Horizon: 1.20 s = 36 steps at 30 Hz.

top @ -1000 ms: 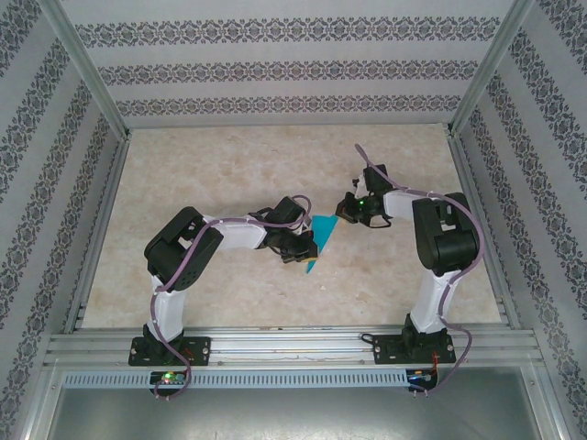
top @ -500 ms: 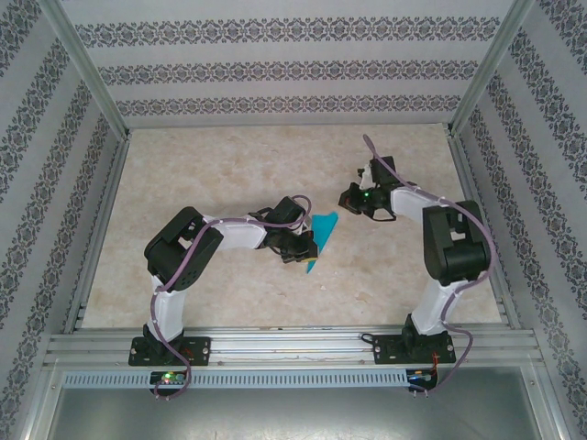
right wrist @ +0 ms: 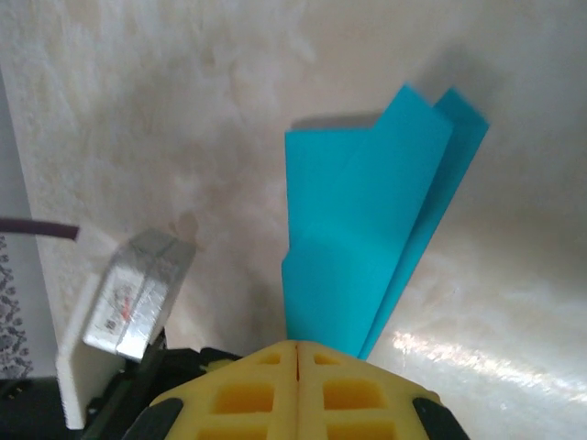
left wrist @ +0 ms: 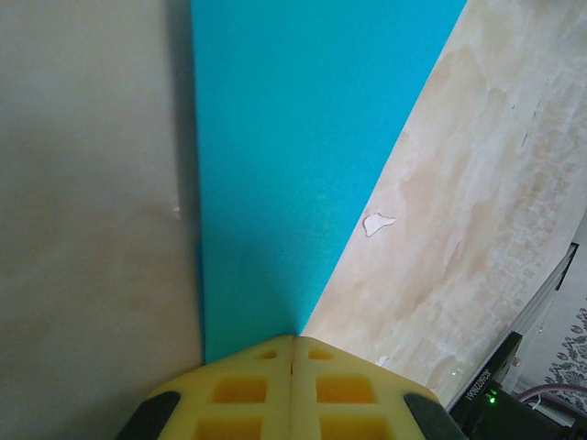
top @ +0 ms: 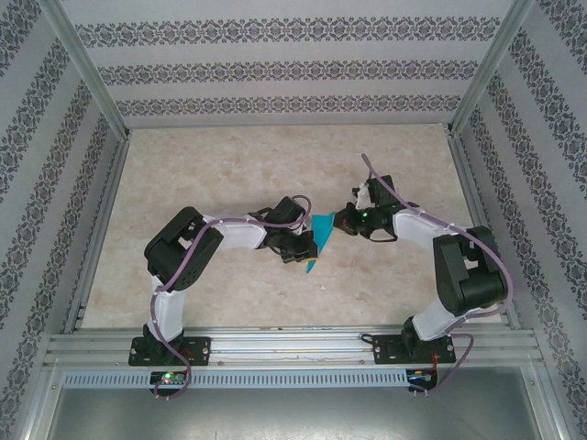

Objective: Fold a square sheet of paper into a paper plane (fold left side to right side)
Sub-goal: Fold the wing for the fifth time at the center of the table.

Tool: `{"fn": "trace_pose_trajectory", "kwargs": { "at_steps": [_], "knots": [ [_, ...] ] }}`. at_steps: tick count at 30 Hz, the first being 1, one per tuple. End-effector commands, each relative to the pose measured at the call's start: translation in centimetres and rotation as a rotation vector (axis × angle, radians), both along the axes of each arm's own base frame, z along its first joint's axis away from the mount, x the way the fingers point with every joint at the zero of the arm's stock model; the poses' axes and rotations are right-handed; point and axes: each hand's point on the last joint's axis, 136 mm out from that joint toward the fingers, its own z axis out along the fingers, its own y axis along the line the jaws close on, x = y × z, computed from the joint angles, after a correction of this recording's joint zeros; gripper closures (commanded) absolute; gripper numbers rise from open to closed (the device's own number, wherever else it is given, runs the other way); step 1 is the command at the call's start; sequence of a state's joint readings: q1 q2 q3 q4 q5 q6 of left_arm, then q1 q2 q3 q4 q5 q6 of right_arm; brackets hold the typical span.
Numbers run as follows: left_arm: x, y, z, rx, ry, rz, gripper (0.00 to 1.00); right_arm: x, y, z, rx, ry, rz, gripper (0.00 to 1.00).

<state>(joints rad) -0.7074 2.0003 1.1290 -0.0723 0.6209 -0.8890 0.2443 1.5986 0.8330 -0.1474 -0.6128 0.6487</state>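
**Paper plane pinned mid-table between two shut grippers**

Paper plane sits at the middle of the table, a smooth, matte turquoise wedge, broad at the far end and tapering to a point at the near end. From the right wrist you can see stacked creased layers and two stepped corners at the wide end. The left gripper comes in from the left, its yellow waffle-moulded pads pressed flush together, and the narrow end of the paper runs out from right under their tips. Pinched or just pressed down? Can't tell. The right gripper is above the paper's far right corner, pads closed too, with the paper fanning out beneath them. The tabletop is glossy, cream and marbled, with one small white chip beside the paper's edge.
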Motion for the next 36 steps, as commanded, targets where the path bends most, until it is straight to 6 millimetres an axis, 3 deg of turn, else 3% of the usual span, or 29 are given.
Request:
{"fn": "trace_pose_trajectory", "kwargs": {
  "at_steps": [1,20,36],
  "knots": [
    [-5.4,5.5,-7.5,0.306,0.189,-0.001,1.0,-0.6,1.2,0.3,0.031,-0.008,0.005,1.0],
    [-5.4,5.5,-7.5,0.305,0.188,-0.002,1.0,-0.2,5.4,-2.1,0.032,0.013,0.044,1.0],
    [-5.3,5.3,-7.2,0.298,0.178,-0.011,1.0,-3.1,3.8,-8.5,-0.073,0.212,0.01,1.0]
  ]
}}
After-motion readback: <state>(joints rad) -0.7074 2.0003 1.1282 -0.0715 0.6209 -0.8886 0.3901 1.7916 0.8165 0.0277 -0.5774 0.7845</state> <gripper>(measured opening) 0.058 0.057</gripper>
